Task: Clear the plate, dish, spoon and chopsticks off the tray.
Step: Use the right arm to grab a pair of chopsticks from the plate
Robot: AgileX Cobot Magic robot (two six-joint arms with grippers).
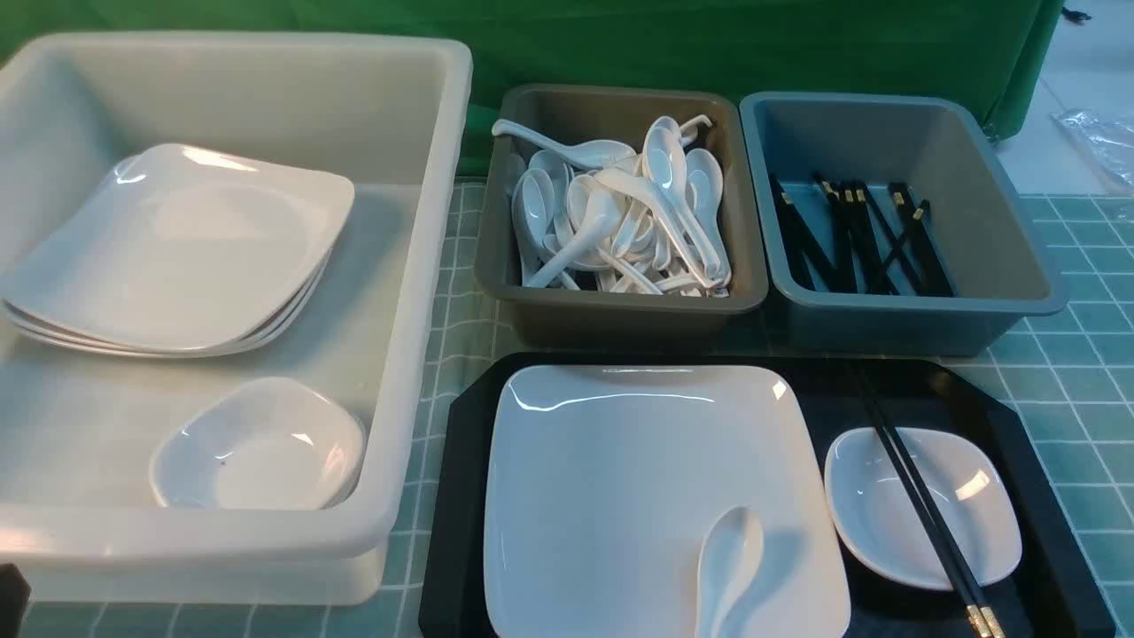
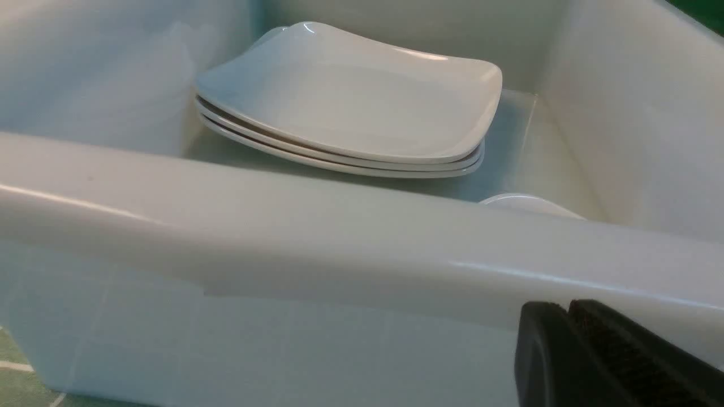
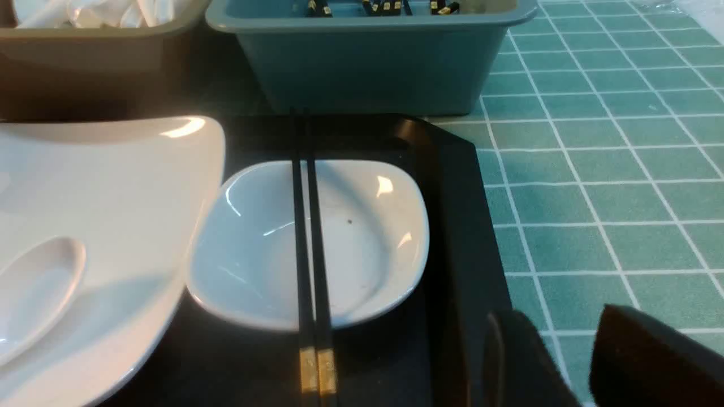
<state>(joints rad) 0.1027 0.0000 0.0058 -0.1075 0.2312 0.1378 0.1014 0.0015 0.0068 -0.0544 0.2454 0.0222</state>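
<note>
The black tray [image 1: 1019, 416] lies at the front centre. On it the large white plate [image 1: 638, 470] holds the white spoon [image 1: 728, 567] near its front edge. The small white dish [image 1: 957, 523] sits to the plate's right, with the black chopsticks [image 1: 924, 509] laid across it, gold-banded ends toward me. In the right wrist view, my right gripper [image 3: 557, 314] is open and empty, just off the tray's [image 3: 458, 226] right rim, near the dish [image 3: 367, 237] and chopsticks [image 3: 308, 237]. My left gripper [image 2: 567, 308] is shut and empty, low outside the white tub's near wall [image 2: 283, 226].
A big white tub [image 1: 416, 266] on the left holds stacked plates [image 1: 177, 248] and a small dish [image 1: 257, 447]. Behind the tray stand a grey-brown tub [image 1: 620, 310] of spoons and a blue-grey tub [image 1: 886, 332] of chopsticks. A green checked cloth [image 1: 1081, 372] covers the table.
</note>
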